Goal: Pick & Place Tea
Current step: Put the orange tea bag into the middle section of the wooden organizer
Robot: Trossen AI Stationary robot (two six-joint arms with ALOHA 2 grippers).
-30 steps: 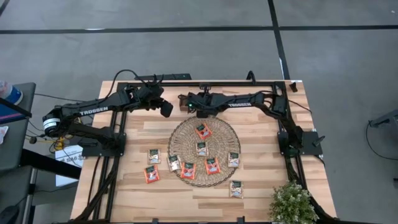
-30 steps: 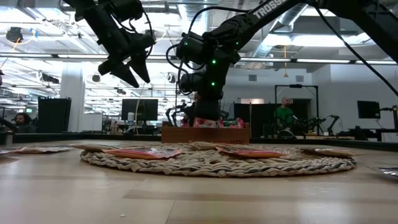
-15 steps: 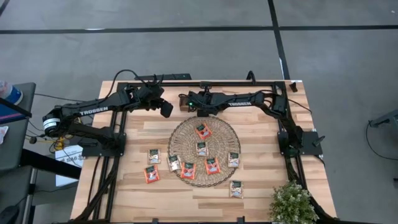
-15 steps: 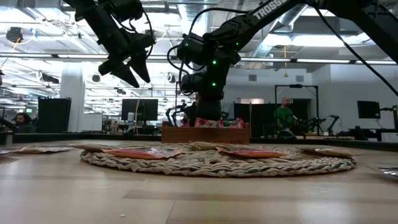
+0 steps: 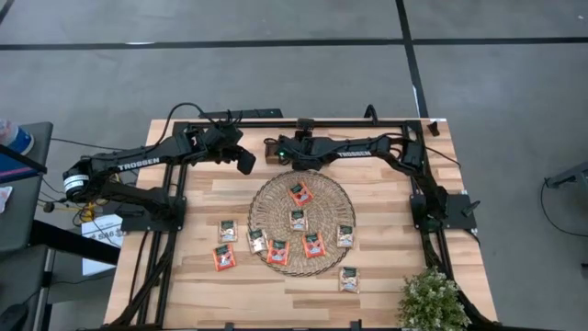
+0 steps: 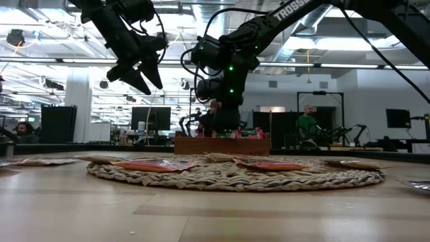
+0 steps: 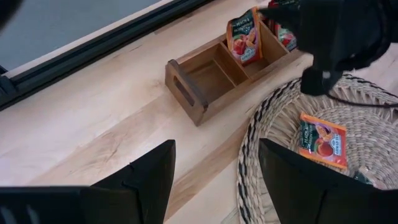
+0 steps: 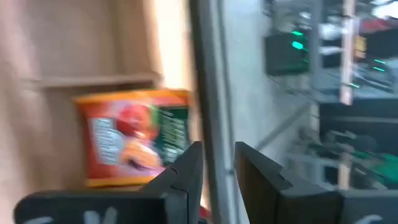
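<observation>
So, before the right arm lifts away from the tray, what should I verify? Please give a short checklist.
1. Right gripper open, nothing between its fingers: ok.
2. Orange sachet in the wooden tray, clear of the fingers: ok.
3. Sachet fully settled in its compartment: cannot tell.
4. Left gripper open, hovering apart from the right arm: ok.
5. All tea collected: not ok; sachets lie on the woven mat and on the table.
</observation>
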